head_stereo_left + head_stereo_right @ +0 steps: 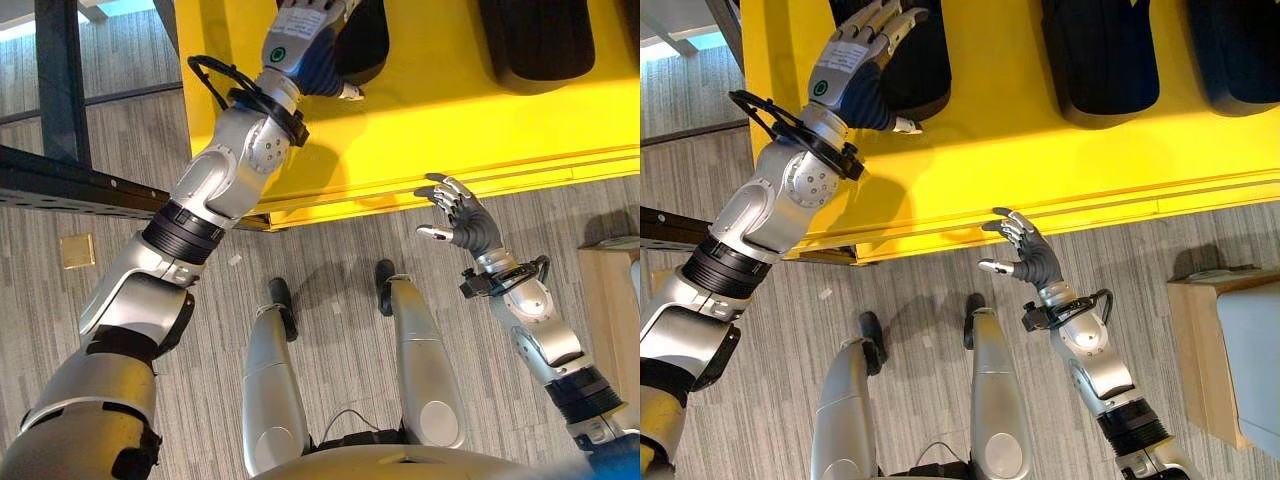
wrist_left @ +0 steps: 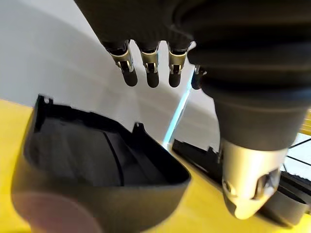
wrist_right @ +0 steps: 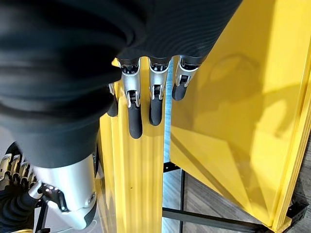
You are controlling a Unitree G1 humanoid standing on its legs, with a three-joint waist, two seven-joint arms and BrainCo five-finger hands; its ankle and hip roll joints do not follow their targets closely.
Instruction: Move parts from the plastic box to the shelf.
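While no writing reads | left hand (image 1: pixel 862 62) open over black part (image 1: pixel 908 70)

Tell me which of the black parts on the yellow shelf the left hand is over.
The leftmost black part: the left hand lies over it with straight fingers. The middle part and the rightmost part lie untouched.

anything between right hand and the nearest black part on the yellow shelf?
Only bare yellow shelf between the open right hand and black part, per right eye view.
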